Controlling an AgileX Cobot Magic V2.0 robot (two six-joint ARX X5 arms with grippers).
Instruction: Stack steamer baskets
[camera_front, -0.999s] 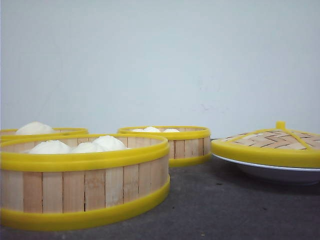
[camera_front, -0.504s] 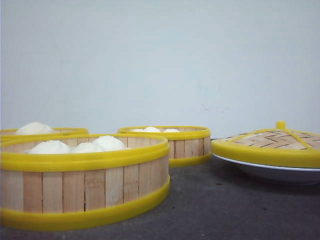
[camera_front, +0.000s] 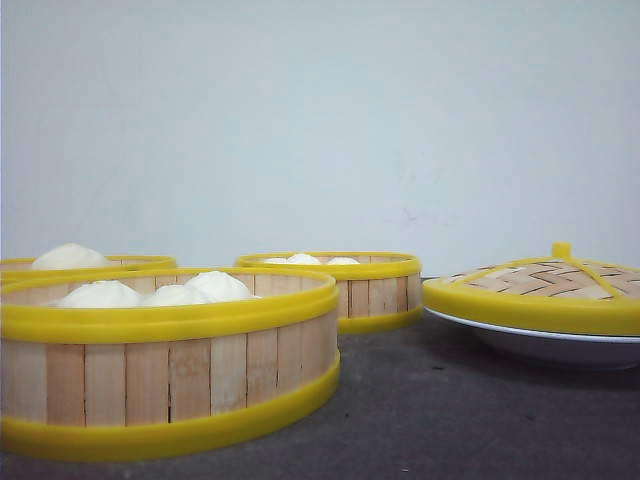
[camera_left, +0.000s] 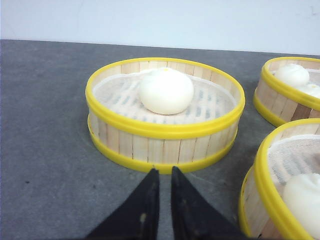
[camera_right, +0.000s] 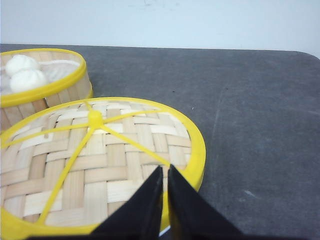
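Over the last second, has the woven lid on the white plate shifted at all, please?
No. In the front view the lid sits on the plate, level with the far basket as before.

Even, soft, bright light with faint shadows; the front view is slightly hazy (its nearest basket (camera_front: 165, 360) looks soft).

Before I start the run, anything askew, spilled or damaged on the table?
Nothing stands out. All three steamer baskets sit level and apart on the table, buns inside. The lid rests flat on the white plate.
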